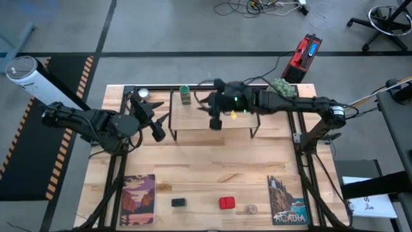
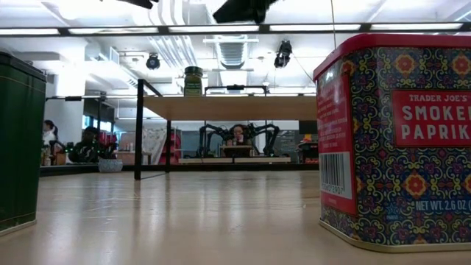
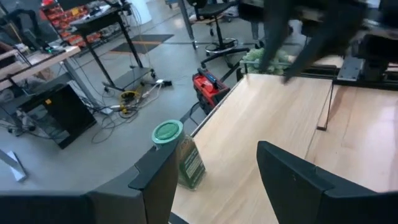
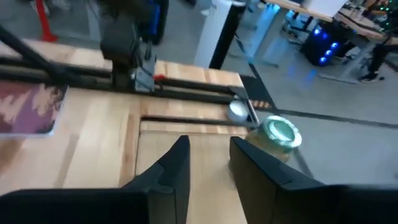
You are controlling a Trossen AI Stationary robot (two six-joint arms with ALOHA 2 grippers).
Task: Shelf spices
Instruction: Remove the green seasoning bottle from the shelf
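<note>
The shelf (image 1: 215, 122) stands at the table's far middle, a light board on thin black rods; it also shows in the low view (image 2: 228, 107). The green-capped bottle (image 1: 185, 95) stands upright on the board's far left corner, and shows in the low view (image 2: 193, 81) and both wrist views (image 3: 180, 155) (image 4: 281, 134). The dark grey jar (image 1: 178, 202), red tin (image 1: 226, 203) and small beige jar (image 1: 252, 209) stand near the table's front edge. My right gripper (image 1: 215, 121) hovers open over the board, to the right of the bottle. My left gripper (image 1: 151, 119) is open and empty just left of the shelf.
A round silver tin (image 1: 142, 94) sits at the far left, beside the shelf. Two picture cards (image 1: 138, 198) (image 1: 288, 200) lie near the front corners. A green clump (image 1: 283, 87) sits at the far right. Bare table lies between the shelf and the front row.
</note>
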